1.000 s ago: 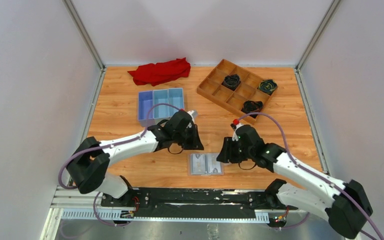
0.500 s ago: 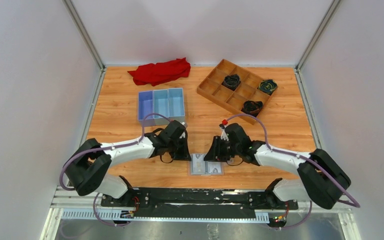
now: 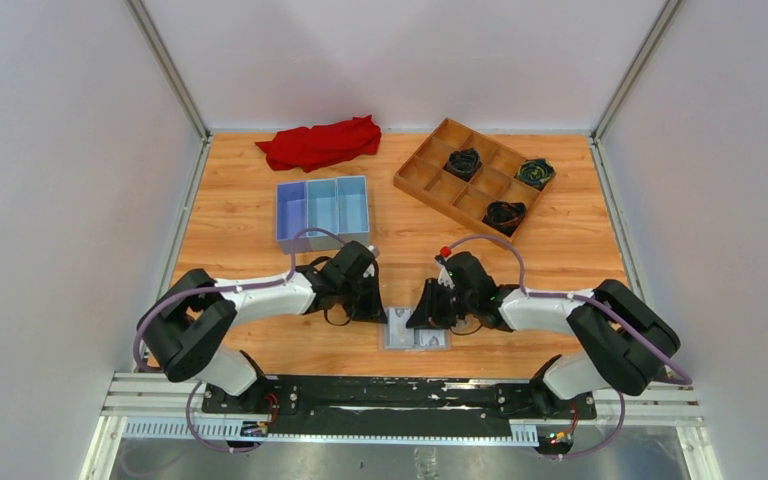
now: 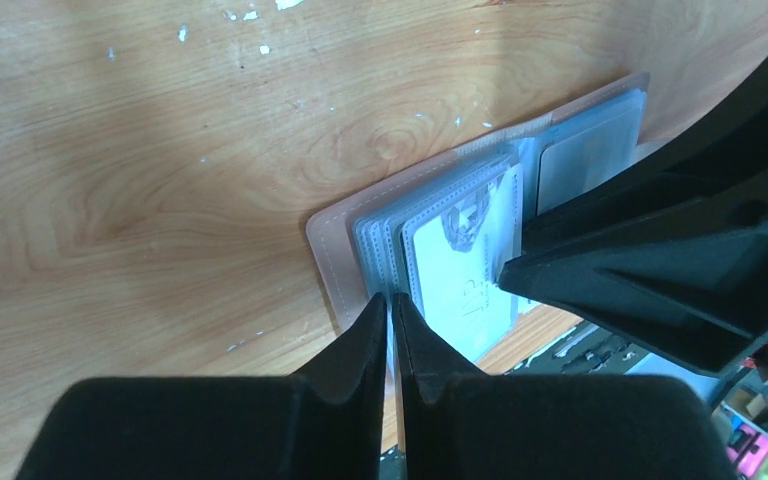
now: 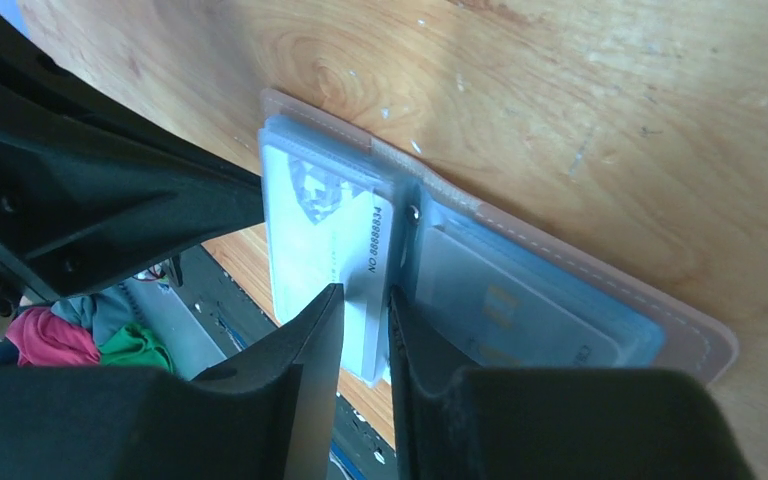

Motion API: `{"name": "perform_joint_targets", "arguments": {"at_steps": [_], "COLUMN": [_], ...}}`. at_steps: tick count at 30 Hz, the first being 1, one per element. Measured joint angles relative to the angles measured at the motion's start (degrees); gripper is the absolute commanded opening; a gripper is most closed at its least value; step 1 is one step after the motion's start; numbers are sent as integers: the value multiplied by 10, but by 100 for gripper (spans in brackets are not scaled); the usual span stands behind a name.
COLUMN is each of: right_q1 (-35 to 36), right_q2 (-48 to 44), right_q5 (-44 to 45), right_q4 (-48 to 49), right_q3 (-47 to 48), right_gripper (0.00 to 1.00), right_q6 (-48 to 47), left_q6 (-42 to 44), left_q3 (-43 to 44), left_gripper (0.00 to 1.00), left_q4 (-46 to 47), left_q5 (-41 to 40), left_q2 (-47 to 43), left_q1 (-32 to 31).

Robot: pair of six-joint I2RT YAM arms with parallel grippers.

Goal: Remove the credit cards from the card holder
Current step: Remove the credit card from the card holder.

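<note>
Left hand (image 4: 391, 312) pressed nearly together, tips pinching the card holder's (image 4: 332, 255) clear sleeve edge. Right hand (image 5: 364, 302) narrowly spread, closing around a pale card's edge at the fold. Holder lies open on the surface (image 3: 260, 225) between both hands, cards inside.

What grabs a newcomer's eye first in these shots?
Both arms converge on the small open tan-pink card holder lying at the near edge of the wooden table. In the wrist views, the right fingers straddle the edge of a pale white card in the holder's left panel, while the left fingers are nearly closed at that panel's outer edge. Farther back, a crumpled red cloth stands out.
</note>
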Motion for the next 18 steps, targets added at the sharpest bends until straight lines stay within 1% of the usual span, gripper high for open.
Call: {"name": "perform_joint_targets", "arguments": {"at_steps": [5,6,8,18], "right_q1": [-3,-4,-7,-28], "right_q2": [7,7,7,-1], "right_q5": [-6,-7,-9,-24], "right_q4": [17,19,22,32], "right_q3": [-10,-12,-15,-31], "right_gripper": [13,10,1,0], "right_q6": [12,14,20,28], "left_q6": [0,0,-1,-7], "left_q3": [0,0,0,-2], "left_gripper": [8,8,8,6], "left_q4": [10,11,11,28], "left_q5": [10,12,14,26], "left_q2": [9,9,10,19], "left_q1": [4,4,5,10]}}
